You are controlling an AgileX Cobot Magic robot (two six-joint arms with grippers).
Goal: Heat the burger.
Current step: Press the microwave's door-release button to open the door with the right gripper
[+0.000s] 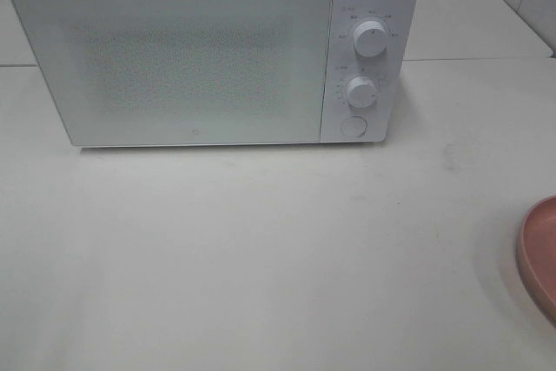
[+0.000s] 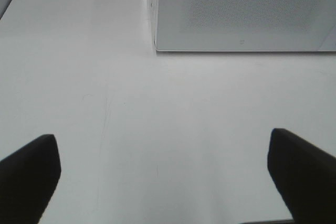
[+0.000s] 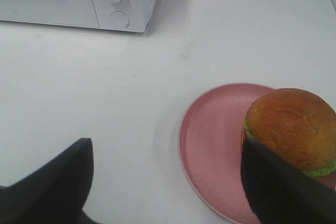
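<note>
Item under inspection: the burger (image 3: 291, 127). It sits upright, bun dome up, on the pink plate (image 3: 210, 145), toward the plate's rim rather than its centre. In the high view only the plate's edge (image 1: 539, 254) shows, at the right margin of the surface (image 1: 261, 249); the burger itself is out of that frame.

Right claw (image 3: 165, 153): jaws well apart, nothing held. One finger (image 3: 278, 187) overlaps the burger's near side in the wrist view; contact cannot be confirmed. The other finger is over bare surface, well clear of the plate. The burger therefore lies off to one side of the gap, not centred between the fingers. Being round, it offers no long axis to align with.

Left claw (image 2: 163, 137): fully spread, empty, over bare surface, facing the microwave (image 1: 200, 58).

Microwave: door closed, two dials (image 1: 372, 38) and a round button (image 1: 353, 126) on its right panel.

Assessment: the right arm is plainly nearer the burger. A sideways shift toward the plate appears necessary to straddle the bun before closing. The door remains to be opened.
</note>
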